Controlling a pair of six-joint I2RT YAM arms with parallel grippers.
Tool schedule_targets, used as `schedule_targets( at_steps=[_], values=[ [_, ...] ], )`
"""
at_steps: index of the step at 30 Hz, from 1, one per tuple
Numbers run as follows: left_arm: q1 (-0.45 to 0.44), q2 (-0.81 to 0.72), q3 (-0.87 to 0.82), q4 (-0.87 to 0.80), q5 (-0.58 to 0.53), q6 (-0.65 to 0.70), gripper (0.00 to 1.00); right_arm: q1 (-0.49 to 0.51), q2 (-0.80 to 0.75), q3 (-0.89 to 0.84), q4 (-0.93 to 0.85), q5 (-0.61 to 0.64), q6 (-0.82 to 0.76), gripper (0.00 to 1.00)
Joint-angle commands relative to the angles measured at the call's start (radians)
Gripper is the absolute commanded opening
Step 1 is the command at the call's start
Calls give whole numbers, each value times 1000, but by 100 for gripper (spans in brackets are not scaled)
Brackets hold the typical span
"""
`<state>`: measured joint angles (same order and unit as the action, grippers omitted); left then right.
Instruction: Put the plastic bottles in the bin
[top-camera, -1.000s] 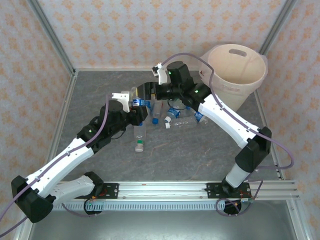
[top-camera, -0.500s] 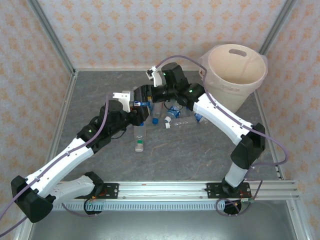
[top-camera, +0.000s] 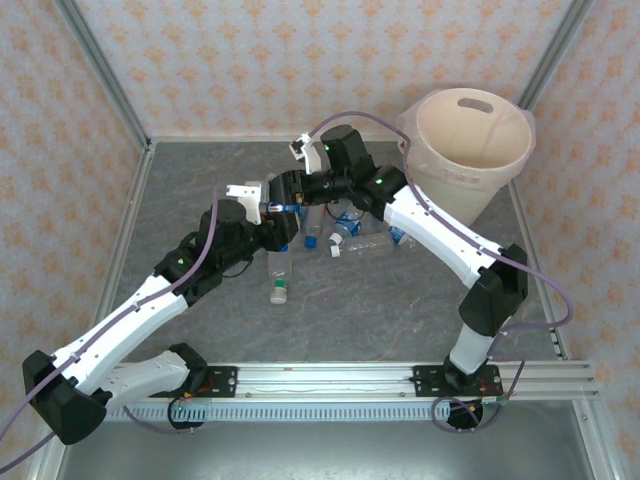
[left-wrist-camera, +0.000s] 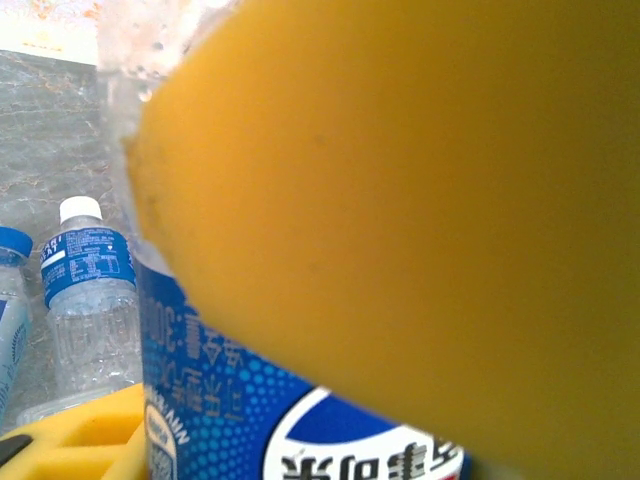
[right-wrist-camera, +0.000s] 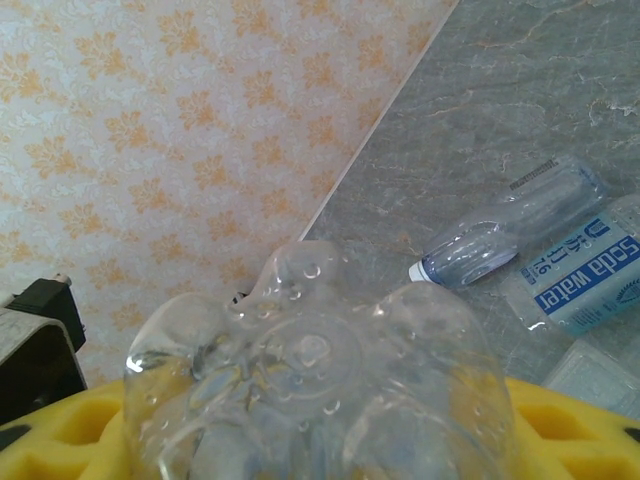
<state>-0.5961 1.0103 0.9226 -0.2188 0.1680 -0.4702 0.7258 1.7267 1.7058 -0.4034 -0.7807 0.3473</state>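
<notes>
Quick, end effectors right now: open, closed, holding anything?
Left end effector: closed on a blue-labelled bottle.
Right end effector: clear bottle between its jaws; grip cannot be told.

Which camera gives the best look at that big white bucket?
The top external view: the bin stands at the table's far right corner, rim and handle cut-out clear. The wrist views face elsewhere: bottles close up between their pads, table, wall.
</notes>
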Motion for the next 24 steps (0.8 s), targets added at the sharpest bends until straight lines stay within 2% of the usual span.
schedule_targets(
  at_steps=[1,6,9,11,14,15,24],
  values=[
    [-12,-17,16,50,-11,11,52,2,-2,37,-1,45,12,47],
    [-13,-22,23,46,-32,11,63,-13,-16,42,-7,90,19,46],
    [-12,-28,27,37,-48,7,74,-42,-25,39,-7,105,31,45],
    [-11,-37,28,34,-58,3,87,-65,-35,32,-4,115,42,44],
    [-11,-55,29,30,-86,-6,90,-104,-58,20,0,139,53,44],
    [-11,-63,31,26,-101,-9,98,-120,-66,20,-5,152,52,44],
    [-10,-116,30,-6,-226,-30,99,-337,-170,24,-21,251,85,44]
  ],
)
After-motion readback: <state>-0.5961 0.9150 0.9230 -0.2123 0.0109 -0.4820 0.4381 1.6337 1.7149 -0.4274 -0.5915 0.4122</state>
